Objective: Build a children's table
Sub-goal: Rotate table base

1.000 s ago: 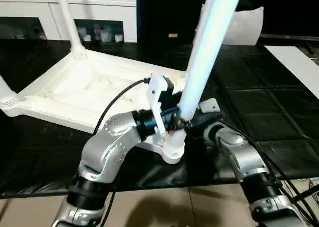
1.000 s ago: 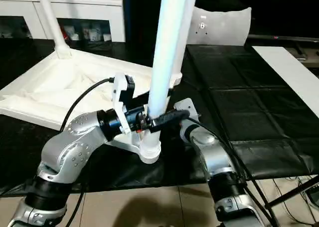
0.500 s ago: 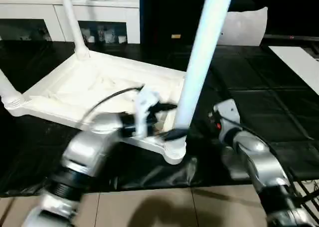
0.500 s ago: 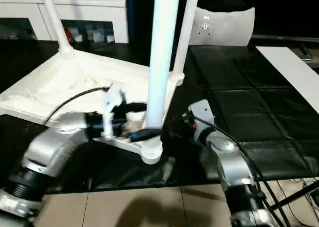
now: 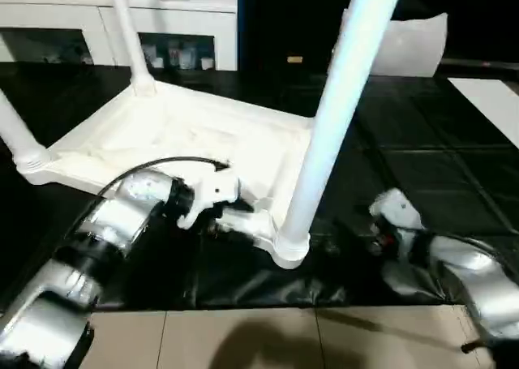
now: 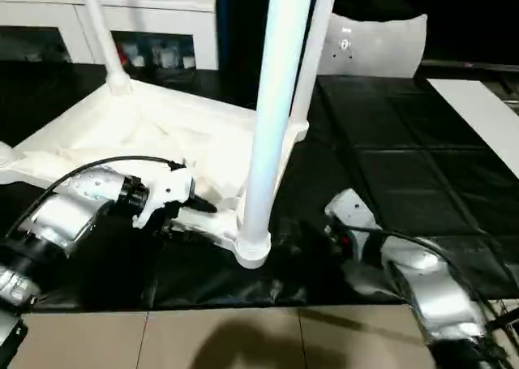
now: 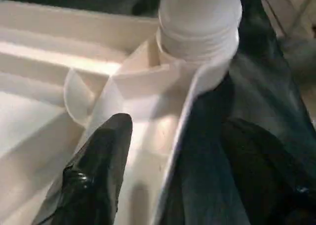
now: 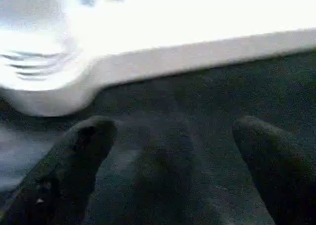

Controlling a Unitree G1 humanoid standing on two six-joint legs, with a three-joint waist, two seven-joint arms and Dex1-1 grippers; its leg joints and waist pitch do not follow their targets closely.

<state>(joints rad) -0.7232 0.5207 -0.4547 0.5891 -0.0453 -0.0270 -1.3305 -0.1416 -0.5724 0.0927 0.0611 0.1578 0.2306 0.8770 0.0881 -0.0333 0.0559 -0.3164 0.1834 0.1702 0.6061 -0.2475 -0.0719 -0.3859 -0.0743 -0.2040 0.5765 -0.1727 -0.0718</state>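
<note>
The white plastic children's table (image 5: 174,138) lay upside down on the black-covered table, toward its near edge. Four white tapered tube legs were seated; the nearest leg (image 6: 272,113) stood in its corner socket (image 7: 200,42). Little was judged left. The left claw (image 7: 170,170) straddled the rim, grasping nothing; the right claw (image 8: 173,163) was spread, released.

surface: black mat (image 5: 422,166) of square quilted panels, spread over the floor; its near edge is rumpled and ends at tan floor tiles (image 5: 243,341)
on the mat, left and centre: white table top (image 5: 174,138) lying upside down, ribbed underside up; legs standing up from its corner sockets, the near leg (image 5: 336,113) in the socket closest to the mat's edge
on the mat, far right: flat white panel (image 5: 491,101), well apart from the table top
</note>
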